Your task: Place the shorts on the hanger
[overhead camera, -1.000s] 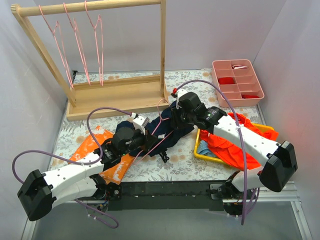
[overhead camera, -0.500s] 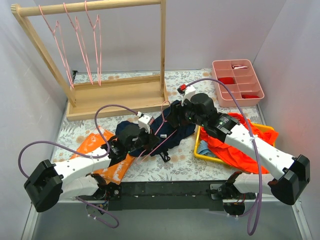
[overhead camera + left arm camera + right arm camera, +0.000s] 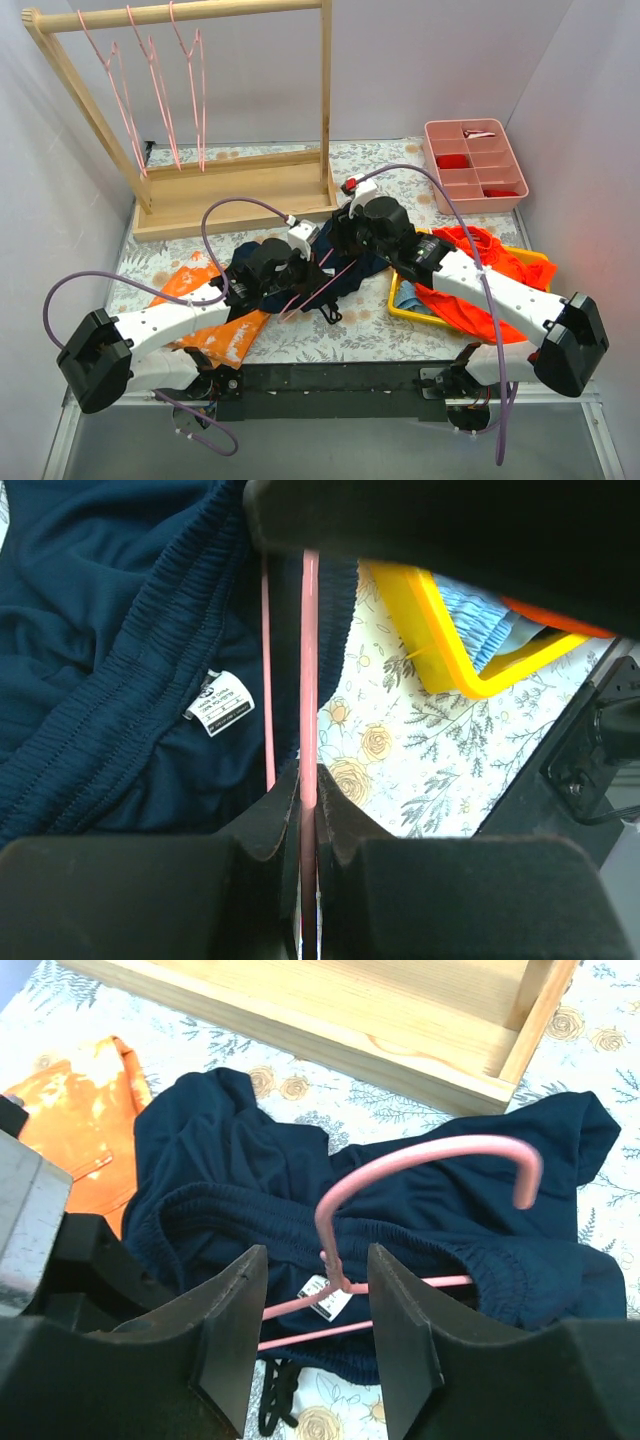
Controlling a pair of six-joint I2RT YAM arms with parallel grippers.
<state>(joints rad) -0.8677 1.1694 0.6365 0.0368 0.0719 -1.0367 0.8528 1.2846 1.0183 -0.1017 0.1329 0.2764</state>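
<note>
Your left end effector is pressed together on the thin pink wire clothes hanger, pinching one of its straight wires low in the wrist view. Your right end effector is spread wide and holds nothing; the hanger's neck sits in the gap between the jaws, apparently untouched.

The dark navy blue soft fabric shorts lie bunched on the flowered desk, just in front of the wooden rack. The hanger is held up above them, hook towards the rack. On the right-wrist view one end of the wire seems to slip under the elastic waistband, though how far it goes is hidden.

As I judge it you're midway — hanger and shorts are together, but the garment isn't draped over the bar, and only the hanger is lifted. The threading is what's left.

The count:
- One pair of shorts.
- Four pink hangers, this one plus three on the rack's rail.
- One orange cloth with white blotches, under the left arm.
- One yellow tray with bright orange-red clothes heaped in it.
- One pink compartment box at the far right.
</note>
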